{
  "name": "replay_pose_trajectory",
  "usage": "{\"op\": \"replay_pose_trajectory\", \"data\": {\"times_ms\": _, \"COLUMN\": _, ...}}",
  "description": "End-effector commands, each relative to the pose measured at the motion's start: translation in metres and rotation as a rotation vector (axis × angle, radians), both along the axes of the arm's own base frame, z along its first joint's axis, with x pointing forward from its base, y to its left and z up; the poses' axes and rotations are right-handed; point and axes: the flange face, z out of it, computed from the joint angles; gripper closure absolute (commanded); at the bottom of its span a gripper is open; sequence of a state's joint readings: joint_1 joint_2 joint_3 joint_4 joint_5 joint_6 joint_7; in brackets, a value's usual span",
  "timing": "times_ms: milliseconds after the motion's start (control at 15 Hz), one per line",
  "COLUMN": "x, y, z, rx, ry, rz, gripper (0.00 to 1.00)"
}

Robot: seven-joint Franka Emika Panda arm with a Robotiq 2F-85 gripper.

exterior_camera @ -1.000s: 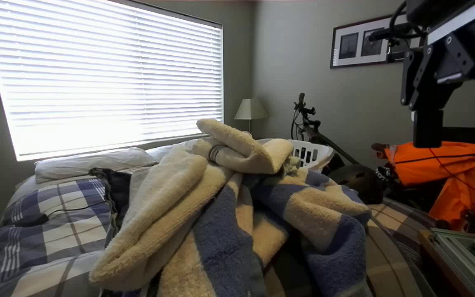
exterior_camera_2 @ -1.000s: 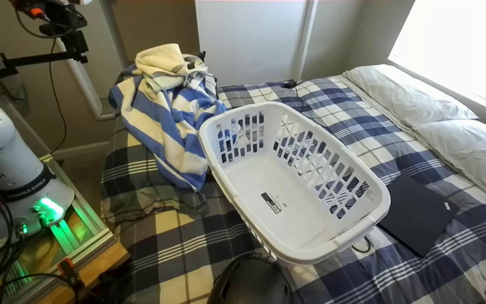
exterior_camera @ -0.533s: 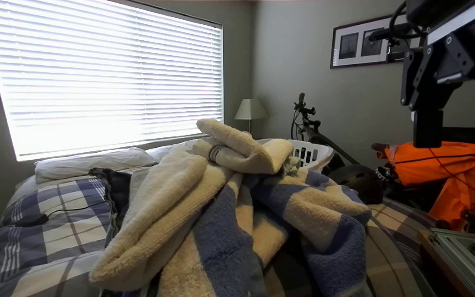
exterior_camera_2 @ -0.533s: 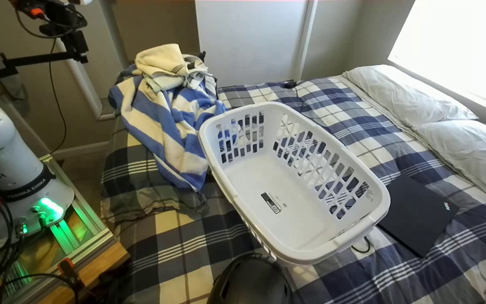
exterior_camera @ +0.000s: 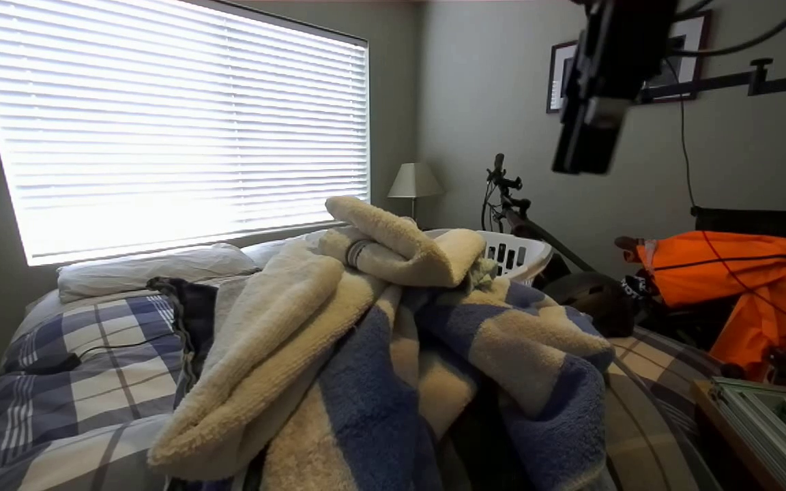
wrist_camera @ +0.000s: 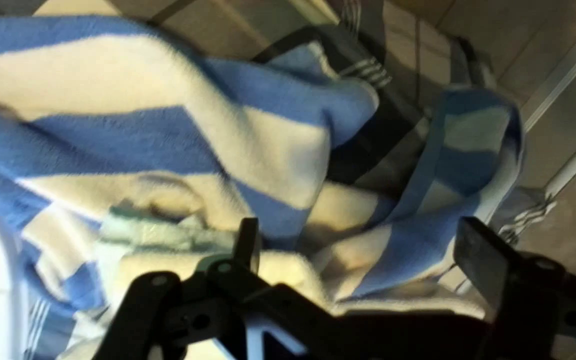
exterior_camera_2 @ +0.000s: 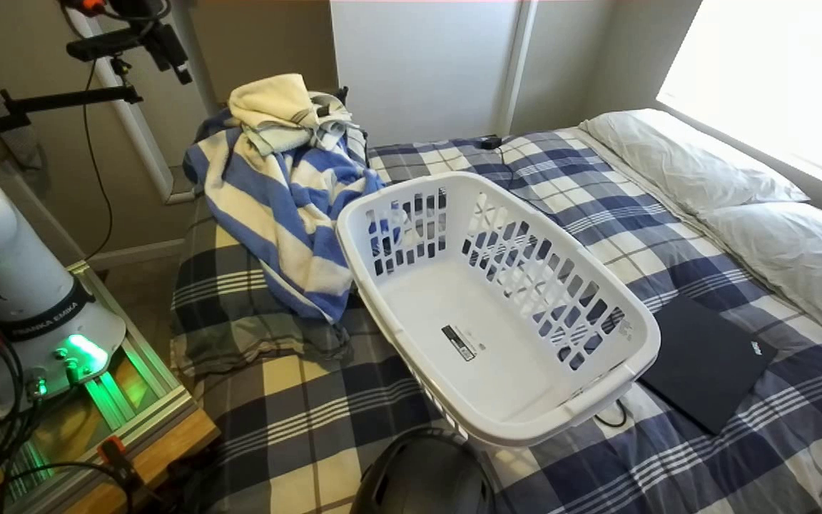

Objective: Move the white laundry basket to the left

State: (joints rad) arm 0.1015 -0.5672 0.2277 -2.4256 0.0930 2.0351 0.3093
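The white laundry basket (exterior_camera_2: 447, 307) sits on the bed in an exterior view, with its long side angled and nothing inside but a label. In another exterior view only part of the basket (exterior_camera: 529, 254) shows behind the towel pile. Its rim (wrist_camera: 10, 295) shows at the left edge of the wrist view. My gripper (wrist_camera: 358, 242) is open and empty, with its fingers wide apart above the blue-striped towel (wrist_camera: 143, 140). The gripper (exterior_camera: 583, 167) hangs in the air at the upper right in an exterior view, apart from the basket.
The blue-striped towel (exterior_camera_2: 297, 243) and cream fleece (exterior_camera: 270, 341) are heaped beside the basket. A dark helmet (exterior_camera_2: 425, 475) lies close to its near end. A black laptop (exterior_camera_2: 711, 364) lies beyond it. Pillows (exterior_camera_2: 689, 153) line the window side. A black mounting arm (exterior_camera_2: 72, 100) stands near the gripper.
My gripper has moved left and turned in one exterior view, and shifted right at the top left in another. The basket and towels have not moved.
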Motion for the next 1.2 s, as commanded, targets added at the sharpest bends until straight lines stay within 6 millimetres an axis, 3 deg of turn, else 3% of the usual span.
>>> {"op": "replay_pose_trajectory", "data": {"times_ms": 0, "x": 0.016, "y": -0.049, "z": 0.058, "rx": -0.096, "ry": -0.164, "rz": -0.072, "gripper": 0.00}}
{"op": "replay_pose_trajectory", "data": {"times_ms": 267, "x": 0.025, "y": -0.134, "z": 0.101, "rx": -0.095, "ry": -0.321, "rz": -0.233, "gripper": 0.00}}
{"op": "replay_pose_trajectory", "data": {"times_ms": 600, "x": 0.034, "y": -0.257, "z": 0.110, "rx": -0.013, "ry": -0.476, "rz": -0.407, "gripper": 0.00}}
{"op": "replay_pose_trajectory", "data": {"times_ms": 867, "x": 0.038, "y": -0.325, "z": 0.088, "rx": 0.011, "ry": -0.507, "rz": -0.461, "gripper": 0.00}}
{"op": "replay_pose_trajectory", "data": {"times_ms": 1133, "x": 0.047, "y": -0.371, "z": 0.031, "rx": 0.064, "ry": -0.450, "rz": -0.547, "gripper": 0.00}}
